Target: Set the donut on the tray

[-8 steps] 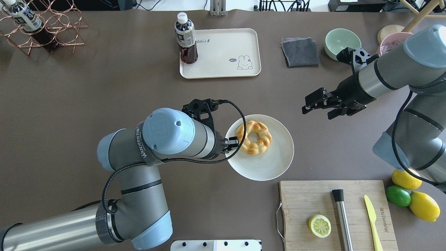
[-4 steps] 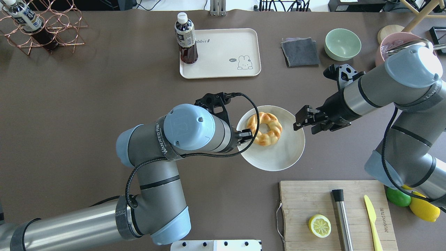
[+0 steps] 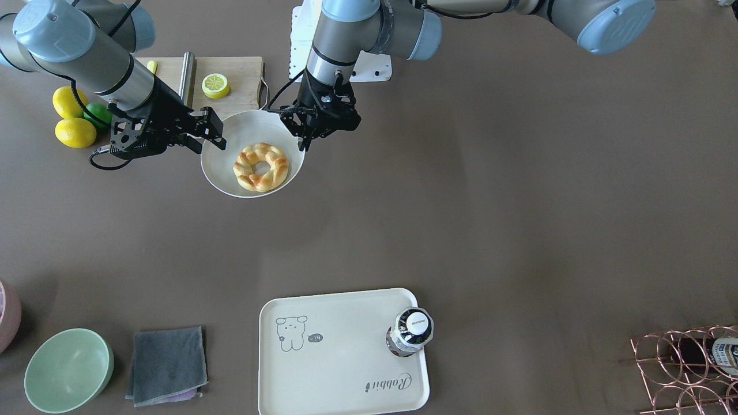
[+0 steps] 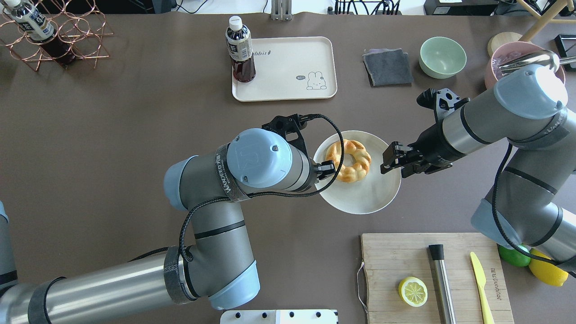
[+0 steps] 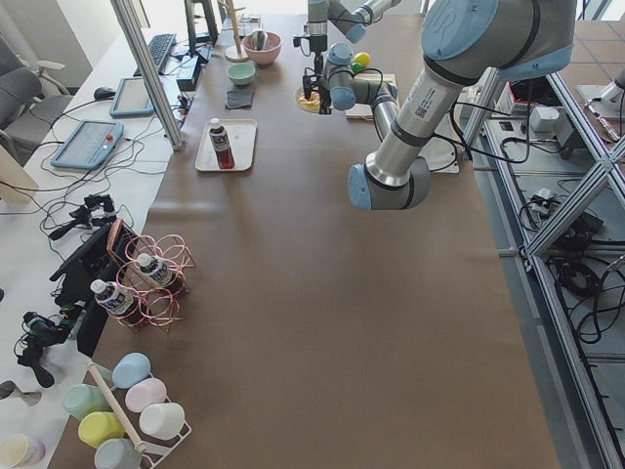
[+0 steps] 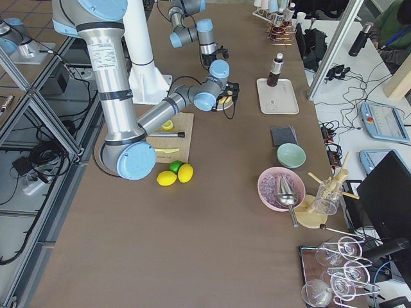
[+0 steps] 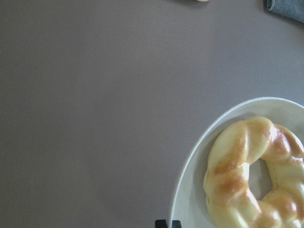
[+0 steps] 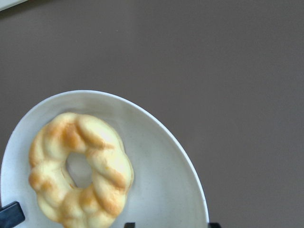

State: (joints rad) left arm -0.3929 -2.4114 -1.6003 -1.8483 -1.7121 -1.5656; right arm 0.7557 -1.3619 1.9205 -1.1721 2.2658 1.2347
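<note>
Lying on a round white plate [image 4: 360, 198], the donut [image 4: 348, 160] is found well apart from the tray [image 4: 288, 90], where a dark bottle [image 4: 240, 49] is stood near one corner. The plate's rim is pinched by the left end effector [image 4: 327, 168], its fingertips pressed together on it. The right end effector [image 4: 386, 162] is held at the opposite rim with fingers spread. The plate is held up off the counter [image 4: 135, 135].
</note>
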